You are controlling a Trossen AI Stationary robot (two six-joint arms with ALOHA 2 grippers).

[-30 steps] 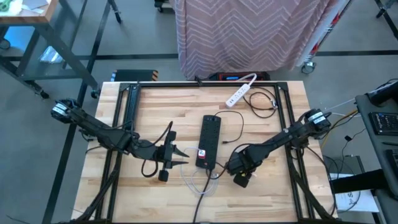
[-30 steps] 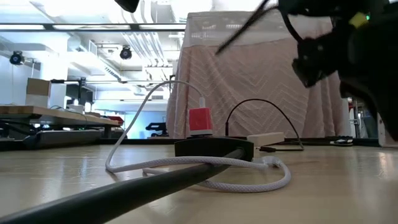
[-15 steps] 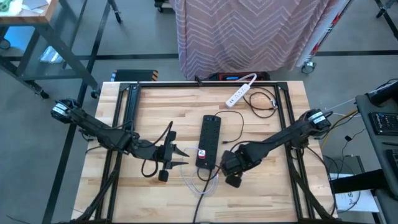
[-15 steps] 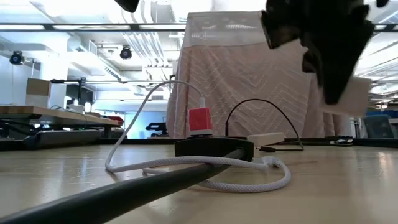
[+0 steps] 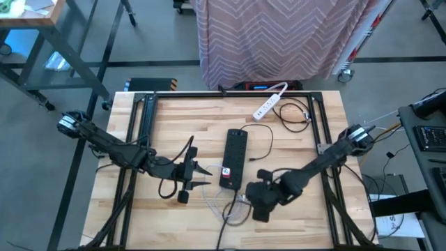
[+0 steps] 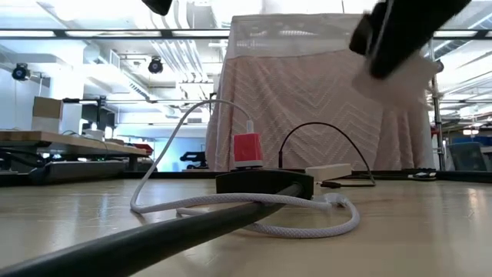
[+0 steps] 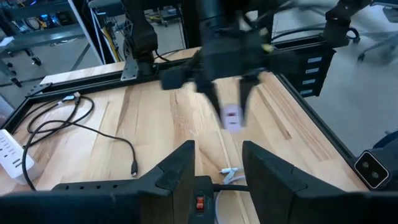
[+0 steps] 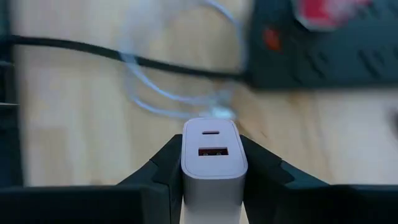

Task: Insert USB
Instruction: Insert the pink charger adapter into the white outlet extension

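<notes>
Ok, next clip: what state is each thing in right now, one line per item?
right gripper: shut on the white charger, above the table
white charger: held, ports empty
white cable: loose on the table, free end unplugged
black power strip: flat, red plug seated
left gripper: open, empty
white power strip: lying unused

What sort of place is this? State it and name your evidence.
Likely a robotics lab or workshop: a wooden table in a metal frame, exposed ceiling ducts, and workbenches in the room behind.
</notes>
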